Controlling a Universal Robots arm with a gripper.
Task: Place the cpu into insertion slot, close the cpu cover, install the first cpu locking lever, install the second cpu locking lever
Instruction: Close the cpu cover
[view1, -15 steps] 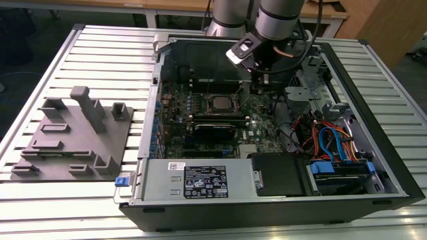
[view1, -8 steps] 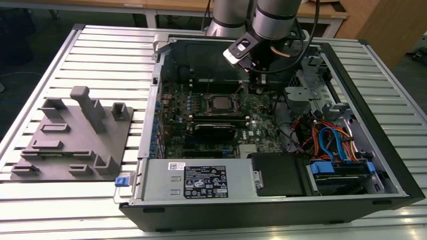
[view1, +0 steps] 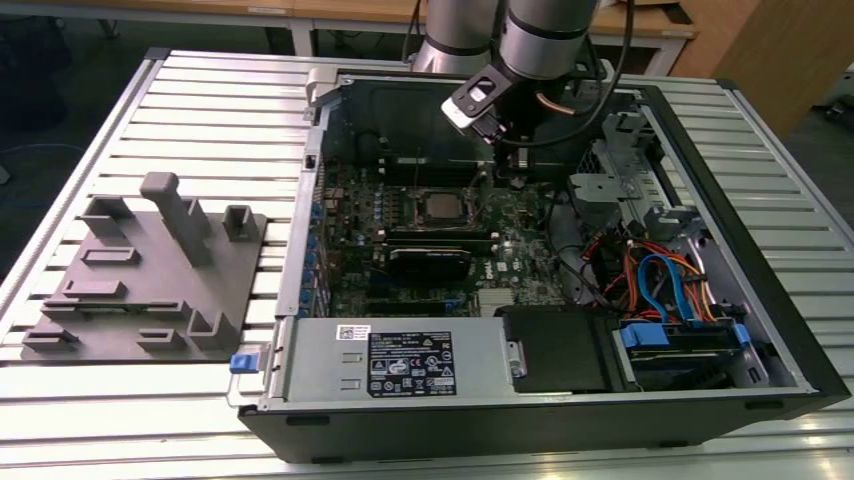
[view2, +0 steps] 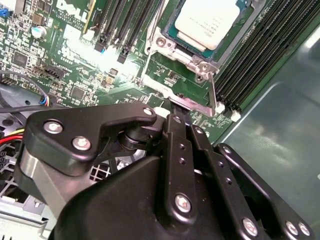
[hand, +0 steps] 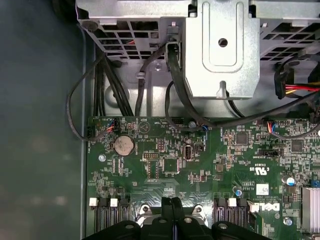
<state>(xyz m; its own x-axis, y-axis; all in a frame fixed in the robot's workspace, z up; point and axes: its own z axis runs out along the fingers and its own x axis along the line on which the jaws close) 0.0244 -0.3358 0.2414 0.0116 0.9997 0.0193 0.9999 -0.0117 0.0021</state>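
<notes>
Exterior view: the gripper hangs inside the open case, near the cpu, which is seated in the insertion slot.

Second wrist view: the cpu cover is closed. A locking lever is met by the fingertips, and latching is judged unfinished.

First wrist view: the fingers are pressed together, with nothing visibly held.

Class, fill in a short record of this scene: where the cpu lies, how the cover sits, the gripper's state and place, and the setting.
cpu: flat on the green board, metal top showing
cover: down, framing the cpu
gripper: shut, low over the board, tips near a corner of the cover
setting: open computer case on a slatted table
</notes>
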